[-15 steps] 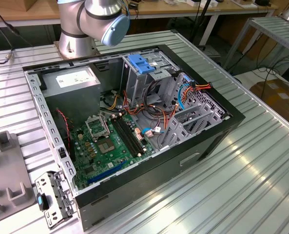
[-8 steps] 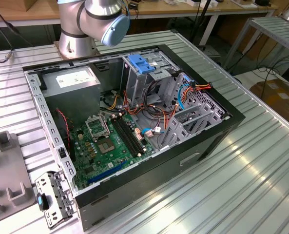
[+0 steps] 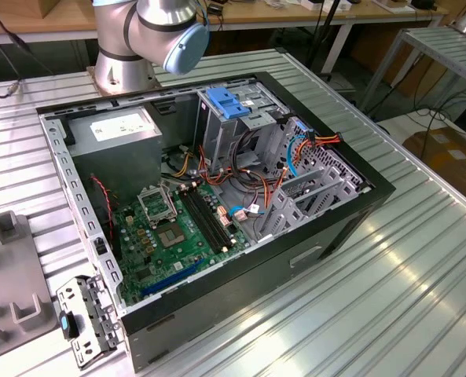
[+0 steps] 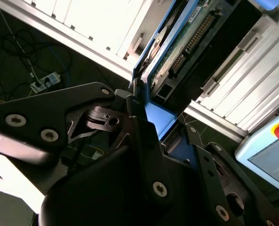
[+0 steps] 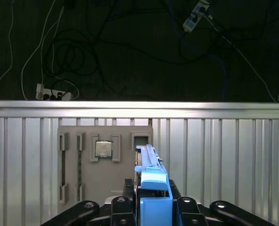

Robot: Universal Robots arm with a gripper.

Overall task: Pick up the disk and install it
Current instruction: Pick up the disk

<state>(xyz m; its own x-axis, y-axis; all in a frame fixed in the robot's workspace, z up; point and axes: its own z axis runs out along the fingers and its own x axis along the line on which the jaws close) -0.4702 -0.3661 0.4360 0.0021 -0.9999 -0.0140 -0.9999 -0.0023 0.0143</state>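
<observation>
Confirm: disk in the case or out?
Out. In the first wrist view the fingers clamp the disk, edge-on, over the table.

Exterior view: high, oblique, down onto the open computer case (image 3: 240, 294); arm base (image 3: 122, 71) at 11 o'clock.
First wrist view: along the gripper (image 5: 151, 209), disk (image 5: 154, 186) edge-on, table (image 5: 224, 150) beyond.
Second wrist view: close on the circuit-board face of the disk (image 4: 188, 40).
Shared: gripper, disk.

Count: one arm (image 3: 150, 31), one open PC case (image 3: 295, 263) with one power-supply box (image 3: 119, 145) and one motherboard (image 3: 174, 232), one disk (image 5: 153, 197), one grey holder (image 5: 106, 183), one CPU chip (image 5: 103, 149), two power strips (image 5: 52, 92) (image 5: 195, 16).
</observation>
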